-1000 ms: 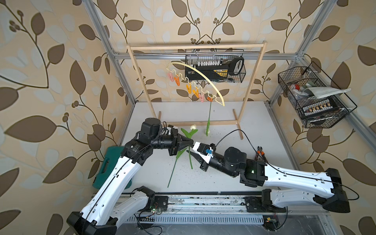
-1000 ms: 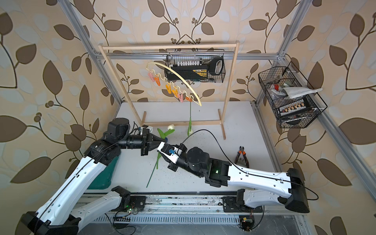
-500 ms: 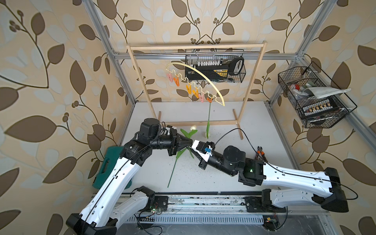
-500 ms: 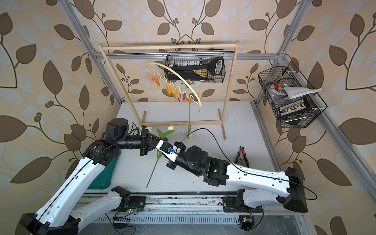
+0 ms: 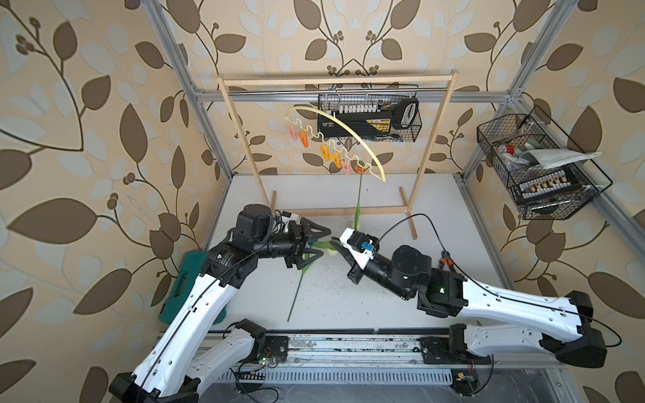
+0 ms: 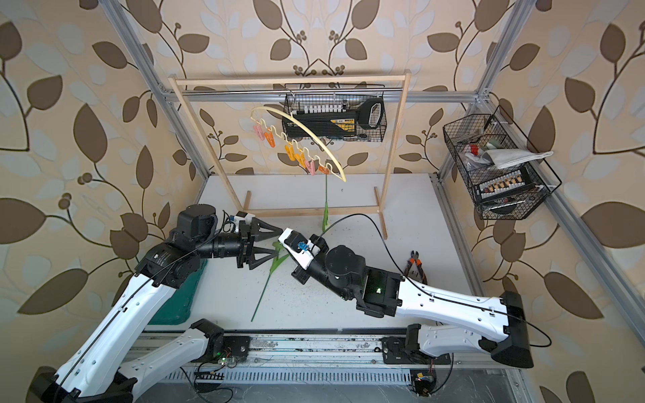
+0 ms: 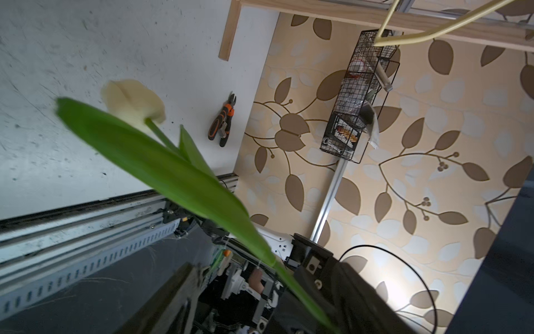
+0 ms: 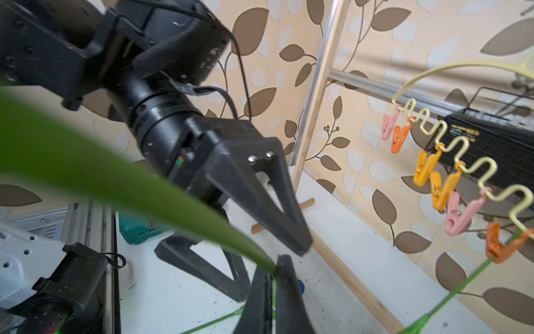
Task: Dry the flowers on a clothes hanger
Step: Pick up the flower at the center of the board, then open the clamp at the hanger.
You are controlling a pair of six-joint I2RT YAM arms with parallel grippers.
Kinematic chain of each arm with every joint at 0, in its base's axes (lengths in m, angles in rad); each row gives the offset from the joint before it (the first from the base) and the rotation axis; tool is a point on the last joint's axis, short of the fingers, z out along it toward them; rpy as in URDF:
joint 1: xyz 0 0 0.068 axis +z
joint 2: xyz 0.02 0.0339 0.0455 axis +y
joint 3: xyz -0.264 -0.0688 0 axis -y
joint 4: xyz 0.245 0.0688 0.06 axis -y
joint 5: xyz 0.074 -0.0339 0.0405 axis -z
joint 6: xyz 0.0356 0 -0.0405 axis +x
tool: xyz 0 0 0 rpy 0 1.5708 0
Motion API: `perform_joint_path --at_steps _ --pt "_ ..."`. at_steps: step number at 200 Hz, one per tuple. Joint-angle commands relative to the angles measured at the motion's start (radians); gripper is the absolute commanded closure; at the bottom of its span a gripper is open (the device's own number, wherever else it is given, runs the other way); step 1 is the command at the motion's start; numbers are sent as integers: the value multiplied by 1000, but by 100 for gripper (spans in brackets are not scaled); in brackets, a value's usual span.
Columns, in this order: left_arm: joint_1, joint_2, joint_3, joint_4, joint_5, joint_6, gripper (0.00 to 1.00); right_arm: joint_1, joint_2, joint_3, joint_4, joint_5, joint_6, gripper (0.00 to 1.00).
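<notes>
The pale yellow clothes hanger hangs tilted from the rack's rail, with orange and pink clothespins on its wavy bar. One flower's stem hangs from the end orange clothespin. A cream-headed flower with long green leaves is held above the table, its head hanging down. My right gripper is shut on that flower just above its leaves. My left gripper stands open around the same flower, its fingers clear of it.
A wooden rack frame spans the back, with a wire basket behind the hanger. Another wire basket hangs on the right wall. Orange-handled pliers lie at the right. A green case sits at the left edge.
My left gripper has let go of the flower and opened wide. My right gripper has closed on the flower and moved slightly away from the left gripper.
</notes>
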Motion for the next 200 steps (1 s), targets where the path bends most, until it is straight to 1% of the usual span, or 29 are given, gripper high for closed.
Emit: perform_joint_path --at_steps 1,11,24,36,49,60,77,93,116,136,158,172,189,200 --pt "0 5 116 -80 -119 241 22 -111 -84 32 -161 19 163 99" --pt "-1 5 146 -106 -179 338 23 -171 -121 20 -211 -17 220 100" --pt "0 -9 143 -109 -302 439 23 -256 -159 17 -297 -99 289 100" --pt "-1 -40 86 -43 -402 515 25 -342 -176 21 -374 -222 343 100" --pt "-1 -55 6 63 -459 561 25 -438 -163 34 -451 -394 392 100" --pt "-1 -38 -39 145 -468 581 27 -502 -128 45 -496 -548 423 100" --pt "-4 31 -66 273 -417 617 28 -581 -55 52 -523 -764 458 100" --pt "-21 114 -23 314 -400 668 28 -624 -4 44 -506 -884 485 100" --pt "-37 215 67 340 -373 741 27 -662 33 15 -421 -998 540 100" --pt "-38 280 104 403 -368 786 27 -686 81 5 -340 -1074 601 100" --pt "-37 350 120 503 -352 822 29 -691 145 -3 -250 -1089 666 100" --pt "-37 402 149 539 -351 842 31 -695 191 -16 -164 -1095 732 100" --pt "-37 469 190 578 -349 860 33 -699 253 -41 -42 -1080 823 100" --pt "-38 508 218 598 -350 870 36 -699 297 -44 5 -1069 852 100"
